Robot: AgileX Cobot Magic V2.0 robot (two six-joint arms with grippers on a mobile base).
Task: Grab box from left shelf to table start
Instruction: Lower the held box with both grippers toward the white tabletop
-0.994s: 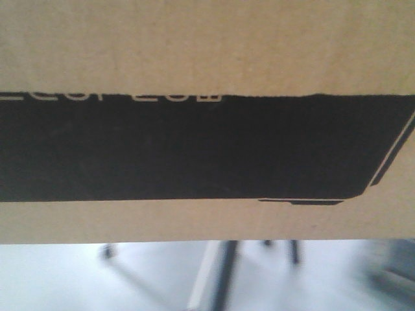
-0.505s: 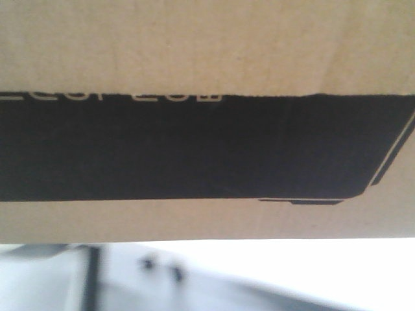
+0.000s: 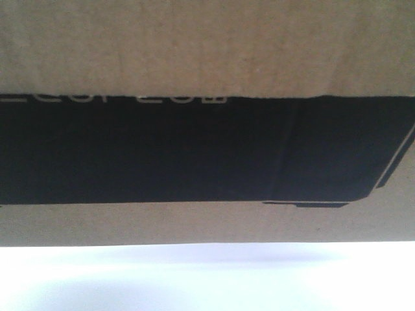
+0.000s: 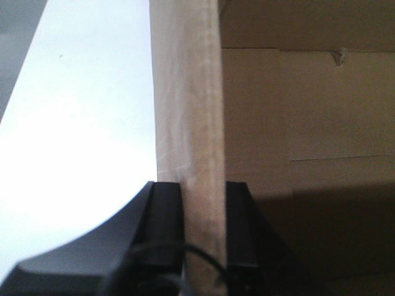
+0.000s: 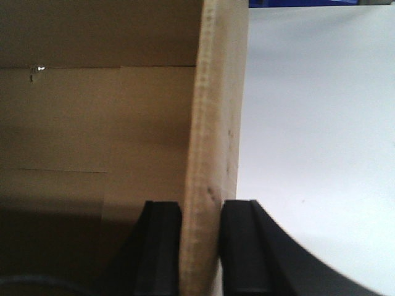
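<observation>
Exterior front-facing view is almost filled by the box, its brown corrugated face very close to the lens. A black printed panel runs across the middle of that face. White lettering sits along the panel's upper edge, hard to read because the letters are cut off there. Below the box's lower edge lies the bright white desk, with a soft shadow just under the cardboard. From here I cannot tell whether the box touches the desk or hangs just above it.

Left wrist view looks along one upright side wall of the box. The left end effector is pinching this wall: one black finger sits on the outside, on the desk side, and the other sits inside the box, both pressed against the cardboard. A thin dark cable loops across the bottom of the picture. The white desk top spreads out to the left of the wall, and a grey area shows past its edge in the upper left corner.

Right wrist view shows much the same on another side wall. The right end effector is clamped on the cardboard, one black finger inside the box and one outside. The brown inner walls fall into shadow low down. White desk lies to the right of the wall, and a narrow blue strip shows at the very top edge.
</observation>
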